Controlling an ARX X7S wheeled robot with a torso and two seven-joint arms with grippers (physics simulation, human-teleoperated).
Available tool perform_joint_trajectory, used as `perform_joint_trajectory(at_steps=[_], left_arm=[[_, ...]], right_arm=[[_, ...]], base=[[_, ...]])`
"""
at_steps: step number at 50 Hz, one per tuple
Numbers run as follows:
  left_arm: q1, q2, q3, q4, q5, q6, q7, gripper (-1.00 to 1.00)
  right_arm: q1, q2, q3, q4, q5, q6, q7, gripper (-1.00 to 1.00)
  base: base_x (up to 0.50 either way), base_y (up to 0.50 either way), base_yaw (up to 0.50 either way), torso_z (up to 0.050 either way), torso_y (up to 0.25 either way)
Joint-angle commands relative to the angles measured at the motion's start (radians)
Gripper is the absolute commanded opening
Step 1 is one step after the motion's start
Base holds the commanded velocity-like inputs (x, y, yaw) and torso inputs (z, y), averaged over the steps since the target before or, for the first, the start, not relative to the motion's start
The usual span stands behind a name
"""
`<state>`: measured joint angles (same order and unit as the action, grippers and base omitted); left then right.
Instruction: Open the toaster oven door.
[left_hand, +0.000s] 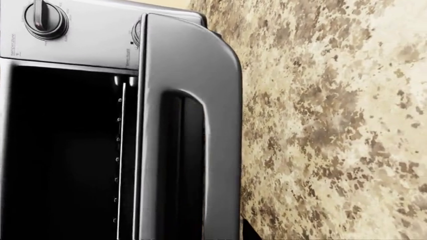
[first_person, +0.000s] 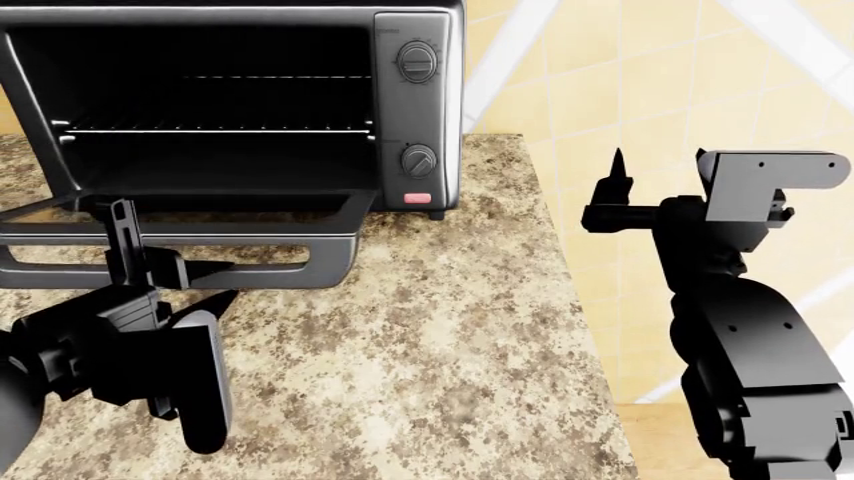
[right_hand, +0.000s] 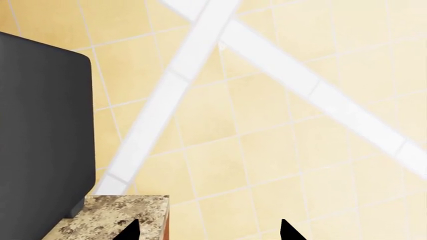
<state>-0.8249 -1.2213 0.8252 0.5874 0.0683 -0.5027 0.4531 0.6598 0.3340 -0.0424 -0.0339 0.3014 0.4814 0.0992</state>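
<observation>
We judge the task essentially done: the toaster oven (first_person: 240, 100) at the bench's (first_person: 467, 330) back edge has the toaster oven door (first_person: 187, 245) folded flat, our left end effector (first_person: 160, 255) closed on the door's handle and right end effector (first_person: 617, 190) spread, empty

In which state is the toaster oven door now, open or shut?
Open. The toaster oven door is folded down nearly flat over the counter, and the wire rack inside the toaster oven is plainly visible.

left gripper (first_person: 171, 250): fingers closed on the toaster oven door's handle | right gripper (right_hand: 208, 231): fingers apart, raised
</observation>
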Motion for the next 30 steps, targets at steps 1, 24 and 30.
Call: perform_joint_trajectory(at_steps=[1,24,30], left_arm=[[0.050,-0.044,0.004,-0.014,0.014,0.002,-0.051,-1.00],[0.173,-0.056,0.065,-0.029,0.024,0.021,-0.142,-1.00],[0.198,-0.058,0.080,-0.040,0.028,0.029,-0.158,-1.00]], right_arm=[[0.000,0.002,-0.004,0.001,0.001,0.000,0.004,1.00],[-0.007,0.006,-0.004,0.010,0.006,-0.011,0.008,1.00],[-0.007,0.008,-0.005,0.007,0.007,-0.007,0.011,1.00]], base=[[0.00,0.00,0.01,0.000,0.000],[0.00,0.00,0.01,0.000,0.002],[0.00,0.00,0.01,0.000,0.002]])
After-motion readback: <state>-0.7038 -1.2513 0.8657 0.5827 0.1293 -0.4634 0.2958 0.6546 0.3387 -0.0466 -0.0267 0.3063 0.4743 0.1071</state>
